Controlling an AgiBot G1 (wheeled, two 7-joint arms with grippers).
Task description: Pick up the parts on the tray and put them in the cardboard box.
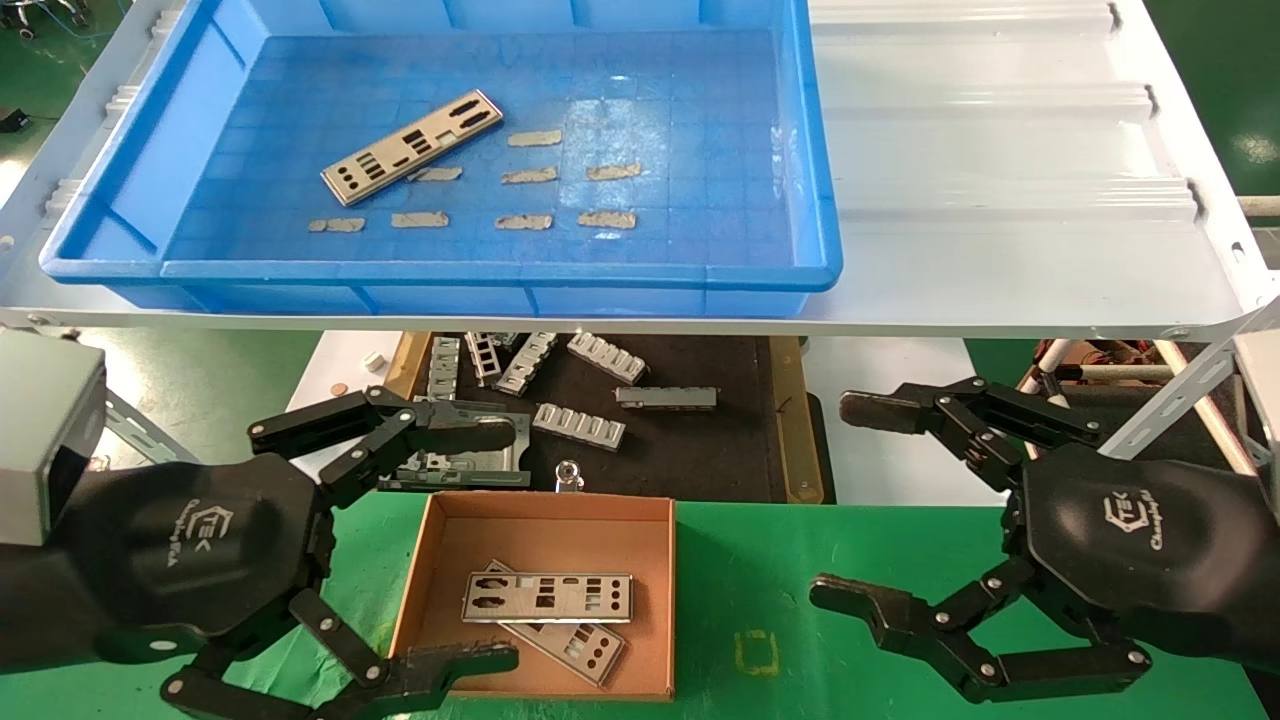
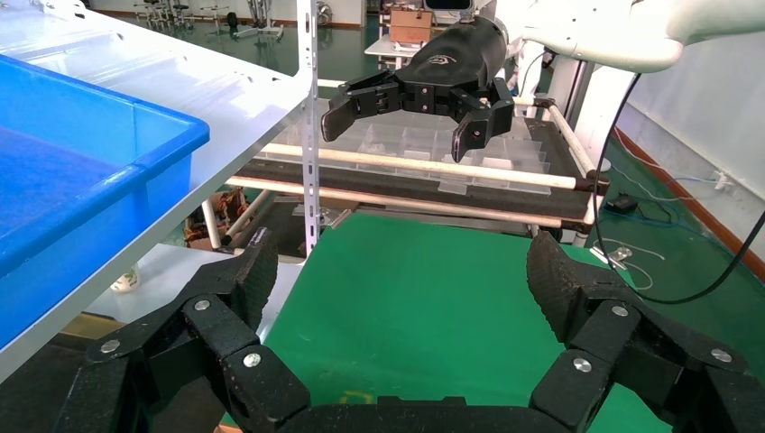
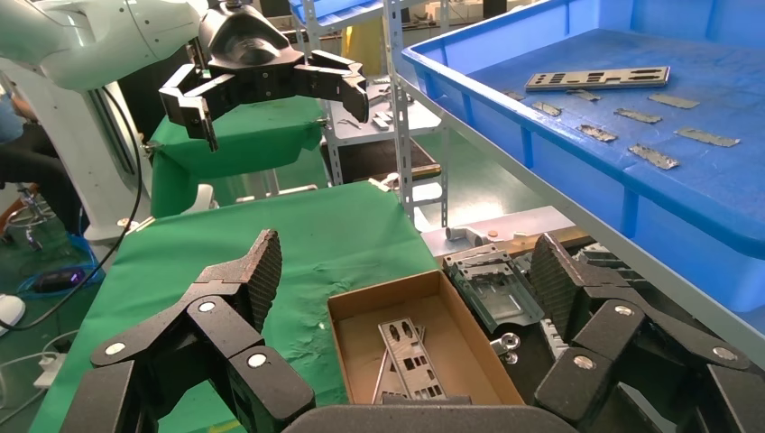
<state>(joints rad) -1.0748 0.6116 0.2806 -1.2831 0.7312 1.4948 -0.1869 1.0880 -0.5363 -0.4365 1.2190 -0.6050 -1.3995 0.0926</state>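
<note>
Parts on tray: 1 silver plate [image 1: 411, 146] lies flat and slanted on the left half of the blue tray [image 1: 820, 180], with torn grey tape strips [image 1: 527, 176] scattered just beside it to the right.
Left gripper [image 1: 500, 545]: low at the left, over the box's left edge, fingers spread wide, holding nothing.
Cardboard box [image 1: 655, 600]: on the green cloth [image 1: 760, 560] between the 2 grippers; 2 plates [image 1: 547, 597] lie inside, 1 crossing over the other.
Black mat [image 1: 690, 450]: under the shelf beyond the box, carrying grey ribbed brackets [image 1: 578, 425].
Right gripper [image 1: 830, 500]: well right of the box above the cloth, fingers wide apart, empty.
</note>
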